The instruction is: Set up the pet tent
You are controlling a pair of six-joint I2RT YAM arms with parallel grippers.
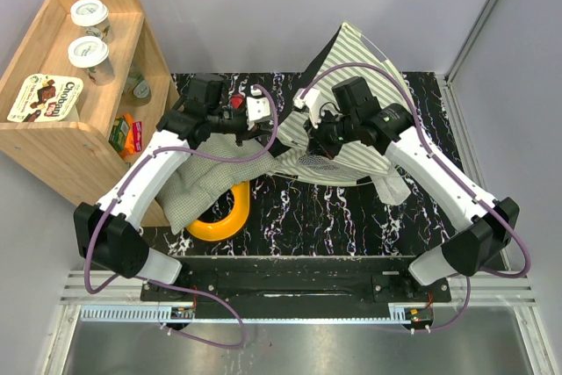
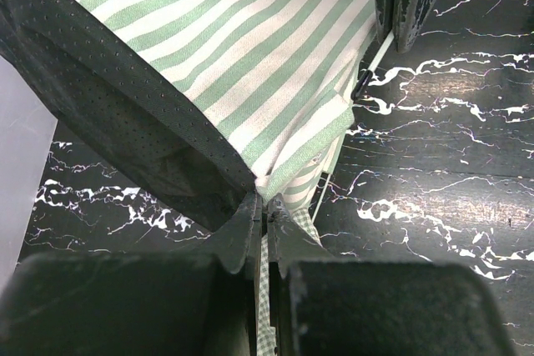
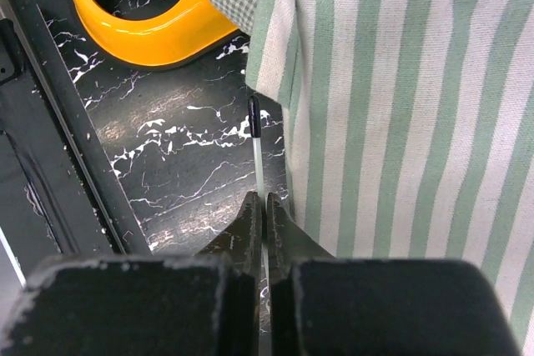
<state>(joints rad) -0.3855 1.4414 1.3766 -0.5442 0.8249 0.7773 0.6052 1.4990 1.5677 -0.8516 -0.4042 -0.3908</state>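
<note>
Fabric of the pet tent (image 1: 356, 54) is partly raised over the back centre of the table (image 1: 351, 208), between the 2 arms. The left gripper (image 2: 260, 206) is pinching its striped hem tightly, seemingly anchoring it, while the right gripper (image 3: 259, 204) is clamping 1 thin pole (image 3: 256, 152), probably for arching it.

Matt cloth pet tent (image 2: 250, 47); glossy table (image 2: 434, 164)
</note>
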